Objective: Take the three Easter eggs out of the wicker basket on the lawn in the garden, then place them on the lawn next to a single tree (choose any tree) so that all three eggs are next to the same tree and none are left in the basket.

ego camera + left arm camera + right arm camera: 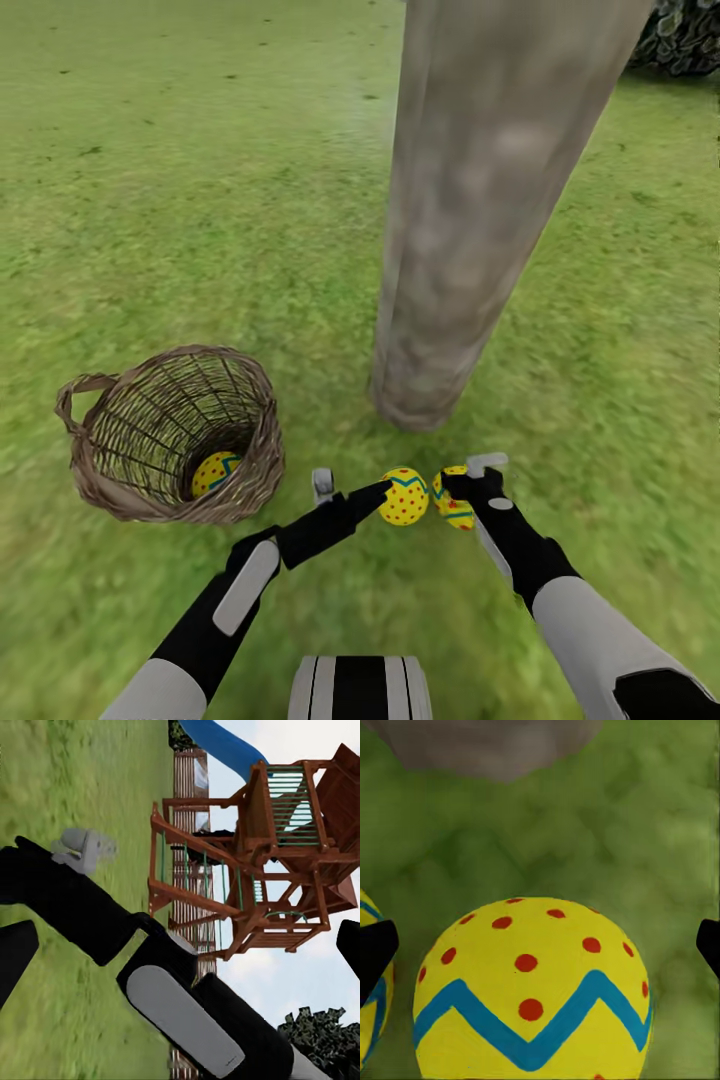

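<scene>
Lawn (pixel 150 200): We see mottled green grass on every side, with a thick grey-beige tree (pixel 480 200) rising just ahead of the arms.
Basket (pixel 250 440): It stands upright on the grass, left of the tree, with one egg (pixel 215 472) lying at its bottom.
Left gripper (pixel 350 490): Its fingers are spread apart, one dark fingertip touching a second egg (pixel 403 496) that lies near the foot of the tree.
Right gripper (pixel 470 485): It sits over a third egg (pixel 455 505), just beside the second; its fingertips stand wide of the egg on either side in the wrist view.
Background: In the left wrist view we see a wooden play tower (pixel 262 862) with a blue slide (pixel 221 746) and a fence (pixel 187 780).
Writing: We can read none.
</scene>
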Robot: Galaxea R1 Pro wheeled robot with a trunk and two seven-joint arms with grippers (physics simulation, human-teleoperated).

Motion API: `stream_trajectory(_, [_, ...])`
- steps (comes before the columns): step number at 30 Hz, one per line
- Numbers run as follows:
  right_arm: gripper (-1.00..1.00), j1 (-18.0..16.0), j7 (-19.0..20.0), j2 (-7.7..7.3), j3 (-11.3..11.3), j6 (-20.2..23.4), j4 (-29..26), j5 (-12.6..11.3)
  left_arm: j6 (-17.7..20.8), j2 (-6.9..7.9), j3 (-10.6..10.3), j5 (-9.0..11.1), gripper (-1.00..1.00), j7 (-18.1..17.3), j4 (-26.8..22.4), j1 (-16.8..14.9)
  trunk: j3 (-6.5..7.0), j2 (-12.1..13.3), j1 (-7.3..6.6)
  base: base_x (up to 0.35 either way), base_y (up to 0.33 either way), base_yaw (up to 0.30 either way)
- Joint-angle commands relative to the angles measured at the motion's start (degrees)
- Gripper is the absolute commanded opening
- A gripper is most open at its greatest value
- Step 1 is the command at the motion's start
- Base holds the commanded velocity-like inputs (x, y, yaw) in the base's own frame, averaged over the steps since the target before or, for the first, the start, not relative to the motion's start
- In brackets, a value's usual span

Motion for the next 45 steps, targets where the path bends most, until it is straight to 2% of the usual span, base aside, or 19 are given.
stream_trajectory(1, [1.0,0.2,-0.5,-0.15,0.5,1.5,-3.7,0.0,0.4,0.0,0.0,0.5,1.0,0.0,0.3,0.0,0.19,0.0,-0.03,0.0,0.0,0.0])
stream_trajectory(2, [1.0,0.4,-0.5,-0.3,0.5,4.5,-7.7,-0.1,0.4,0.0,0.0,0.5,1.0,0.0,0.6,0.0,0.41,0.0,-0.05,0.0,0.0,0.0])
stream_trajectory(5, [1.0,0.6,-0.5,-0.46,0.4,11.1,-13.1,-0.2,0.5,0.02,0.1,0.4,1.0,0.8,0.7,-0.2,1.08,0.1,-0.13,0.0,0.0,0.0])
stream_trajectory(6, [1.0,0.6,-0.4,-0.47,0.3,14.4,-14.7,-0.3,0.6,0.03,0.1,0.5,1.0,2.3,0.7,-0.4,1.3,0.1,-0.16,0.0,0.0,0.0])
stream_trajectory(8, [1.0,0.6,-0.4,-0.51,0.3,23.8,-19.4,-0.4,0.9,0.06,0.2,0.8,1.0,5.3,0.4,-0.9,1.74,0.1,-0.21,-0.12,0.0,0.0])
stream_trajectory(11, [1.0,0.6,-0.4,-0.56,0.3,34.3,-24.3,-0.3,1.2,0.11,0.2,0.9,1.0,5.8,0.1,-1.2,2.41,0.1,-0.29,-0.308,0.0,0.0])
stream_trajectory(13, [1.0,0.6,-0.4,-0.56,0.3,38.7,-25.5,-0.3,1.4,0.12,0.2,0.9,1.0,5.8,-0.1,-1.2,2.85,0.2,-0.34,-0.322,0.0,0.0])
stream_trajectory(20, [1.0,0.6,-0.3,-0.48,0.5,40.1,-26.4,-0.3,1.6,0.32,0.3,0.9,1.0,5.6,-0.6,-1.3,4.4,0.3,-0.52,-0.257,0.0,0.0])
stream_trajectory(24, [1.0,0.6,-0.2,-0.51,0.3,45.0,-27.2,-0.3,2.7,0.72,0.5,1.0,1.0,5.4,-3.3,-1.3,5.29,0.3,-0.62,-0.005,0.0,0.0])
stream_trajectory(27, [1.0,0.6,-0.2,-0.53,0.5,46.0,-27.2,-0.3,3.9,1.1,0.6,1.0,1.0,5.3,-4.9,-1.3,5.95,0.4,-0.7,0.0,0.0,0.0])
stream_trajectory(31, [1.0,0.6,0.5,-0.48,0.6,46.0,-26.8,-0.4,5.0,1.32,0.6,2.4,1.0,5.1,-7.2,-1.3,6.84,0.4,-0.8,0.0,0.0,0.0])
stream_trajectory(33, [1.0,0.6,3.1,-0.64,0.4,45.9,-26.6,-0.5,7.8,1.26,0.6,3.5,1.0,4.7,-7.3,-1.3,7.28,0.4,-0.85,0.0,0.0,0.0])
stream_trajectory(35, [1.0,0.6,6.7,-1.23,0.3,45.9,-26.5,-0.6,8.8,1.24,0.6,4.0,1.0,4.6,-7.3,-1.3,7.72,0.5,-0.91,0.0,0.0,0.0])
stream_trajectory(37, [1.0,0.6,13.5,-1.57,0.2,45.9,-26.5,-0.6,9.4,1.25,0.6,4.1,1.0,4.3,-7.9,-1.3,8.17,0.5,-0.96,0.0,0.0,0.0])
stream_trajectory(39, [1.0,0.6,19.1,-2.57,0.1,46.0,-26.5,-0.6,10.3,1.31,0.6,4.1,1.0,3.0,-9.9,-1.3,8.61,0.5,-1.01,0.0,0.0,0.0])
stream_trajectory(42, [1.0,0.6,23.2,-3.37,0.1,46.0,-26.7,-0.5,11.8,1.4,0.6,4.8,1.0,2.3,-11.5,-1.3,9.27,0.6,-1.09,0.0,0.0,0.0])
stream_trajectory(45, [1.0,0.6,26.2,-3.88,0.1,46.0,-26.9,-0.4,12.1,1.4,0.4,7.1,1.0,2.2,-12.1,-1.3,9.94,0.6,-1.16,0.0,0.0,0.0])
